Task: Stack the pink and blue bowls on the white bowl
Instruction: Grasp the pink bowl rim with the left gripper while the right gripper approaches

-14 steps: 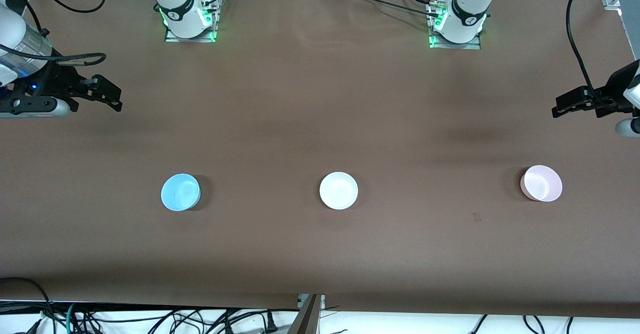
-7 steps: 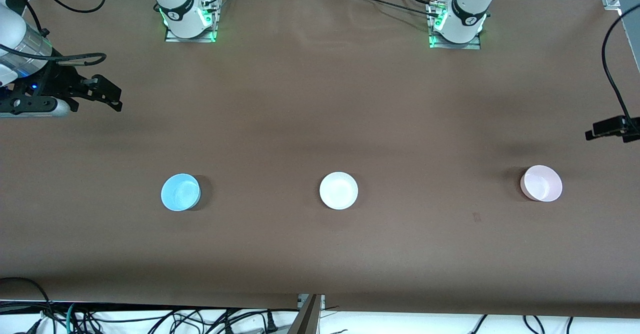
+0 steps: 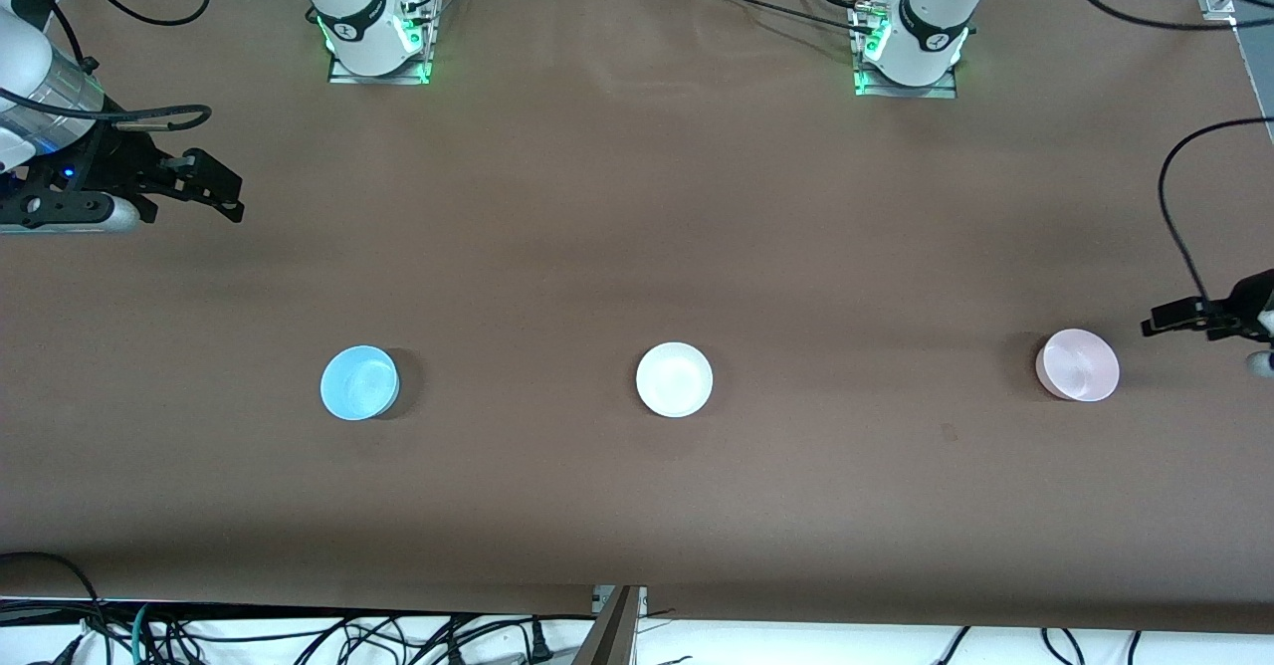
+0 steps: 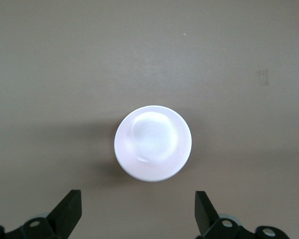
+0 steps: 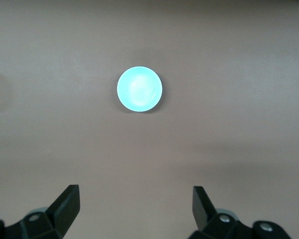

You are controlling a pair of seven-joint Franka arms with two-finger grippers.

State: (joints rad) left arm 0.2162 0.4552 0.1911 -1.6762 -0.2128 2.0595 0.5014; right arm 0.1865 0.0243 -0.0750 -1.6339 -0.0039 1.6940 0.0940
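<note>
Three small bowls stand in a row on the brown table. The blue bowl (image 3: 359, 382) is toward the right arm's end, the white bowl (image 3: 675, 379) in the middle, the pink bowl (image 3: 1078, 365) toward the left arm's end. My left gripper (image 3: 1155, 328) is open and empty, just beside the pink bowl at the table's end; the pink bowl (image 4: 153, 143) sits ahead of its spread fingers (image 4: 69, 211). My right gripper (image 3: 231, 194) is open and empty, high over the table's other end. The blue bowl (image 5: 139, 89) shows well ahead of it.
The two arm bases (image 3: 376, 33) (image 3: 911, 43) stand along the table's edge farthest from the front camera. A black cable (image 3: 1179, 217) loops above the left gripper. Cables (image 3: 299, 635) lie below the table's near edge.
My left gripper has come down and toward the front camera, from farther back at the table's end to just beside the pink bowl. The right arm and all bowls have stayed still.
</note>
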